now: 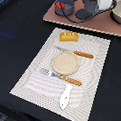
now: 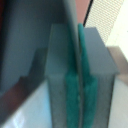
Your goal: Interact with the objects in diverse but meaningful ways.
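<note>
bench (image 1: 15, 28): dark, carrying a striped placemat (image 1: 42, 72)
plate (image 1: 65, 62): tan, mid-mat, orange-handled fork (image 1: 61, 77) and knife (image 1: 76, 52) either side
bread loaf (image 1: 69, 36): mat's far edge
claw (image 2: 79, 100): pads (image 2: 71, 102) pressed together, closed, holding a grey pot by its rim

- You are looking at a staged tabletop, more a lab or test bench than a real kitchen or dining room.
- A pale striped placemat (image 1: 64, 64) lies on a dark table (image 1: 16, 43), laid with a toy-like place setting: a tan round plate (image 1: 65, 62), orange-handled cutlery (image 1: 72, 80) and a yellow-orange bread loaf (image 1: 68, 36).
- Behind it, a brown board (image 1: 102, 22) carries black cables (image 1: 70, 16) and blurred equipment, which points to a work setup.
</note>
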{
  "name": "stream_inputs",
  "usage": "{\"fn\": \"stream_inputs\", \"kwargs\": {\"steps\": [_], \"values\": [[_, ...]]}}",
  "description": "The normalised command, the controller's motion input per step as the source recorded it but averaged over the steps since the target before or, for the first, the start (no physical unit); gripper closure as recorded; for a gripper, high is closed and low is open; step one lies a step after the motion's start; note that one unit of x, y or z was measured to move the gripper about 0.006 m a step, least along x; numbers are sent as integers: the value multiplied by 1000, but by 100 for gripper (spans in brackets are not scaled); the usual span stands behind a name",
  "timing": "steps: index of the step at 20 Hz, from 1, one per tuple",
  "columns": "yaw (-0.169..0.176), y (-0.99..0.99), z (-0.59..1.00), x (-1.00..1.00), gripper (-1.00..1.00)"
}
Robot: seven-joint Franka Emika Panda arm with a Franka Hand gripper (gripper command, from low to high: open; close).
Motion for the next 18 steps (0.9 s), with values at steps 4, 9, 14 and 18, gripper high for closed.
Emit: {"fn": "stream_inputs", "kwargs": {"steps": [4,9,14,18], "values": [[20,-659,0,-549,100],[3,-641,13,-641,100],[0,-570,16,-717,100],[-29,-463,54,-743,100]]}}
